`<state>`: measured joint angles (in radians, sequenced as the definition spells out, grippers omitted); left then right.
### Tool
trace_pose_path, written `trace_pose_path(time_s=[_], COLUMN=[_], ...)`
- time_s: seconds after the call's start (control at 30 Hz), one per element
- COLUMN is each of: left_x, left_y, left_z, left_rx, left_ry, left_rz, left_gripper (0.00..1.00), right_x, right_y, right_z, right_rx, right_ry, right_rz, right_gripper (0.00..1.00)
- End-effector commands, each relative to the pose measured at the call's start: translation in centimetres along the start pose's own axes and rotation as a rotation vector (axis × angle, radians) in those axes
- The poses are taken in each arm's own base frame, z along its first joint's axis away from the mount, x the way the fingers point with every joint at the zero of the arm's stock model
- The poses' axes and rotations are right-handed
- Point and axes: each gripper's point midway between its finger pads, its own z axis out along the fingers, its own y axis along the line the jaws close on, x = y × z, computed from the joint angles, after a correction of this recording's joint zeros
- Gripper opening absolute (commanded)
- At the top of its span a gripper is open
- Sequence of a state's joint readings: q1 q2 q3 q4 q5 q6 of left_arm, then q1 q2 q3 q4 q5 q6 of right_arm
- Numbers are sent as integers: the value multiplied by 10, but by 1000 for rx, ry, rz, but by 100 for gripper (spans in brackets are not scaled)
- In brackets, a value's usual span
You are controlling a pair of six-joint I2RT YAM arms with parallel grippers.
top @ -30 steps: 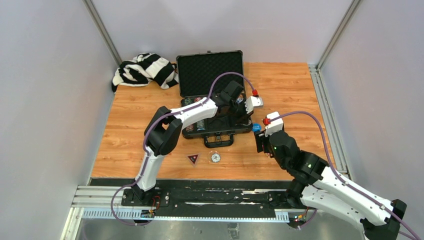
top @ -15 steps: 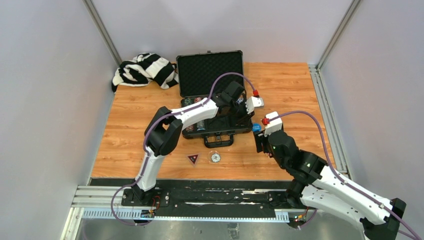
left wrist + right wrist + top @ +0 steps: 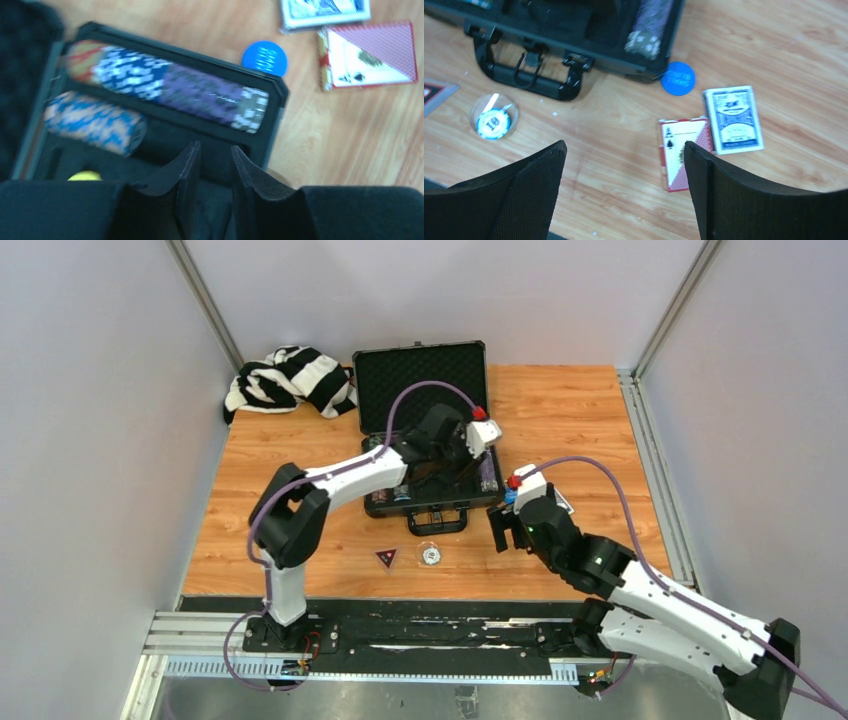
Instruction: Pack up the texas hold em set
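The black case (image 3: pixel 420 385) is seen lying open on the table (image 3: pixel 580 410), its foam-lined lid propped up at the far side. In its base two rows of chips are laid on edge: a long row (image 3: pixel 165 85) of red, blue-white, purple and grey against the right wall; a shorter blue row (image 3: pixel 92 122) beside it. A small yellow thing (image 3: pixel 85 176) is glimpsed nearer, too cut off to be identified.

Outside, a blue disc (image 3: pixel 678 78) lies just beside the case's near right corner; a blue-backed deck (image 3: pixel 733 119) and a red-backed deck (image 3: pixel 684 152) lie just beside each other near it. A clear round disc (image 3: pixel 493 122) and a dark triangular piece (image 3: pixel 386 558) lie before the handle (image 3: pixel 531 75); a striped cloth (image 3: pixel 290 378) is heaped by the lid.

The left gripper (image 3: pixel 215 155) is held over the base, fingers parted by a narrow gap with nothing between; much of the base is hidden from above by its arm. The right gripper (image 3: pixel 624 145) is spread wide and empty above the red-backed deck.
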<state>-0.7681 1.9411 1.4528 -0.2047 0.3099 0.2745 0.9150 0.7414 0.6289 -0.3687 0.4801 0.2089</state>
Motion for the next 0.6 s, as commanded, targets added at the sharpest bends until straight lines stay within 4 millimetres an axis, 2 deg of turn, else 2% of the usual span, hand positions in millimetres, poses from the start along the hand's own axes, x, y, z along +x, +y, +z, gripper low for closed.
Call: trace_pose_path(time_s=[0.0,0.07,0.17,0.2,0.3,0.4,0.47,0.5,0.57], left_x=[-53,-52,-32,-31,5,41,60,68,82], left_y=[59,74,91,96,91,79,68,63,56], left_z=[-55,-79,-114,-136,-166,-180,-186,-188,-195], left_rx=[-267,-307,-383,-454,-588,-645,-655,-657,-675], left_ry=[-284,-361,-427,-481,-493,-475,-459,-453,-442], left_rz=[-194,-314,-517,-546,-626,-679,-708,-721,-756], left_gripper=[36,45,44,45,57,67,68,72,84], right_x=[5,8,18,21,25,35,39,41,42], right_y=[36,52,78,87,102,111,121,126,137], right_z=[11,18,28,31,45,58,65,67,70], right_rx=[-156,-221,-320,-349,-341,-305,-307,-311,-320], right_ry=[47,62,124,157,234,330,362,372,385], right_rz=[26,14,-6,-16,-52,-75,-92,-103,-115], right_gripper=[87,87,86,85,84,83,83,83,84])
